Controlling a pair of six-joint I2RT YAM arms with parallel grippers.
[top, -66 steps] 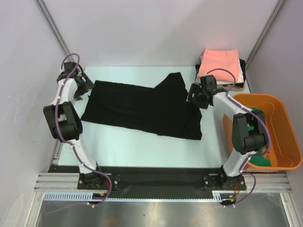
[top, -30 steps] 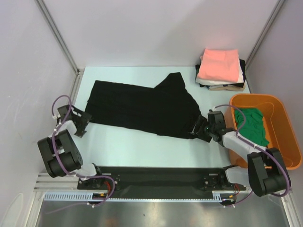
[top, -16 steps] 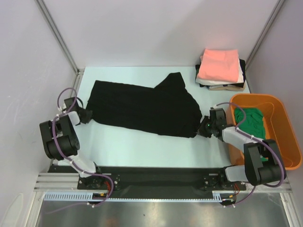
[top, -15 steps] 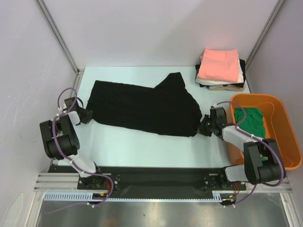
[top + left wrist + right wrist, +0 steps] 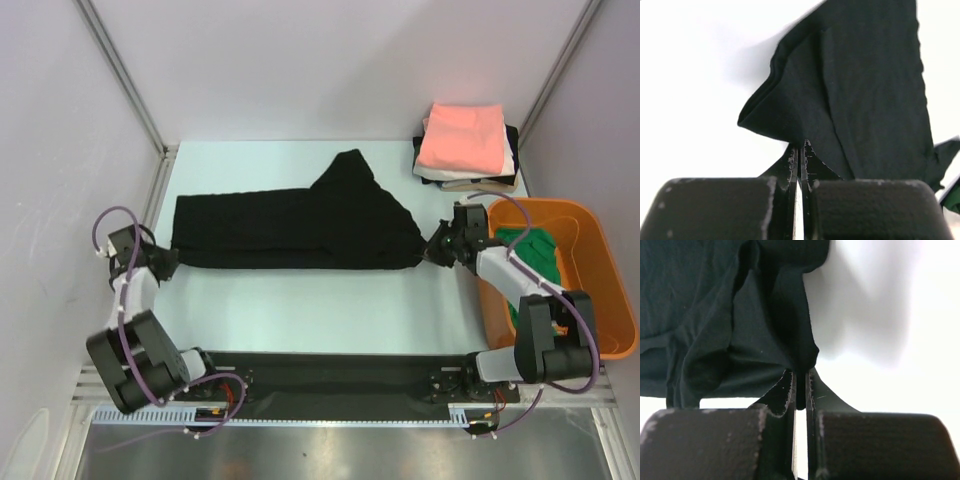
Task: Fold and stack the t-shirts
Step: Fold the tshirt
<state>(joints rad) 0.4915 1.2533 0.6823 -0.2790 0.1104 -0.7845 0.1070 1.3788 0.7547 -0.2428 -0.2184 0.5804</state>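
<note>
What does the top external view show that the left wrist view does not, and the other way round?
Only the top external view: the right gripper holding the right end of the black t-shirt, the folded stack and the orange tub. Only the left wrist view: a close-up of the left gripper with jaws shut on a pinch of cloth. Both: the black t-shirt on the table.

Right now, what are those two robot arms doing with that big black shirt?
They are pulling it towards the front to spread it flat. The left hand pinches one end of the black t-shirt and the right hand pinches the other end, so the shirt lies stretched in a long band across the table. A salmon-pink t-shirt tops the folded stack at the far right corner. A green t-shirt sits in the orange tub.
</note>
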